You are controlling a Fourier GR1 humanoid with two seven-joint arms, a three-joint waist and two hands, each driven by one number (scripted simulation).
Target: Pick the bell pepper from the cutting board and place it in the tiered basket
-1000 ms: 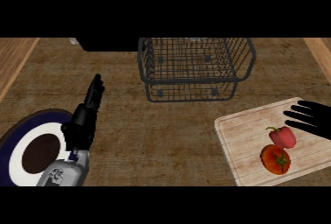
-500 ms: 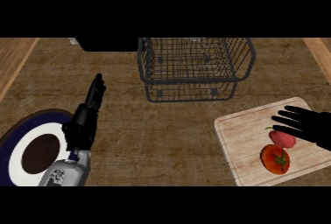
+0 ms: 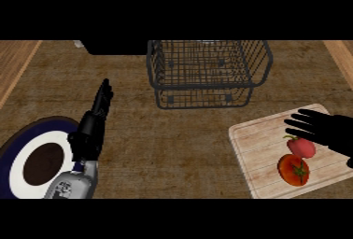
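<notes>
A red bell pepper (image 3: 301,147) lies on the wooden cutting board (image 3: 258,154) at the right, with a tomato (image 3: 293,170) just in front of it. My right hand (image 3: 325,130) hovers over the board with straight fingers spread, its fingertips just above and left of the pepper, partly covering the pepper's far side. The black wire tiered basket (image 3: 207,70) stands at the back centre. My left hand (image 3: 93,123) rests open at the left, fingers pointing away.
A round plate with a dark blue rim (image 3: 34,163) lies at the lower left, beside my left forearm. A dark object (image 3: 110,46) stands at the back left of the basket. Wooden edges border the counter on both sides.
My right hand has moved left and down over the cutting board, coming over the bell pepper. The left hand has stayed still.
</notes>
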